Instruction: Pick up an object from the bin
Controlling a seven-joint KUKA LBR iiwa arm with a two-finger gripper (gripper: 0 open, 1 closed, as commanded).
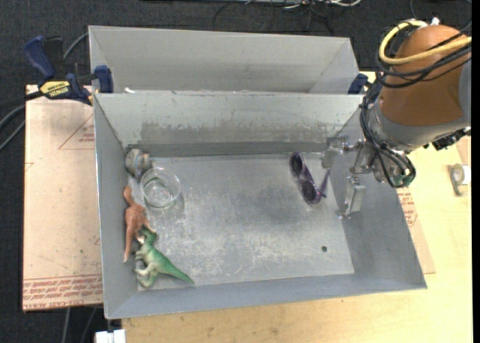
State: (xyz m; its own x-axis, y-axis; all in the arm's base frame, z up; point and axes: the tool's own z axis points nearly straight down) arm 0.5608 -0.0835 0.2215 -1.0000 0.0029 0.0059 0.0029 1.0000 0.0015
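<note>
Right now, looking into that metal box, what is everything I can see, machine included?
purple plastic sunglasses: one, purple, back right
clear plastic cup: one, clear, left side
orange toy dinosaur: one, orange, left, in front of cup
green toy dinosaur: one, green, front left corner
small grey roundish thing: one, grey, back left corner
grey metal bin: one, grey, centre
robot arm: one, orange-covered, right
jaws: one pair, metal, open, beside the sunglasses

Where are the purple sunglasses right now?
The purple sunglasses lie on the right side of the bin floor, near the back wall, just left of the robot's hand.
</note>
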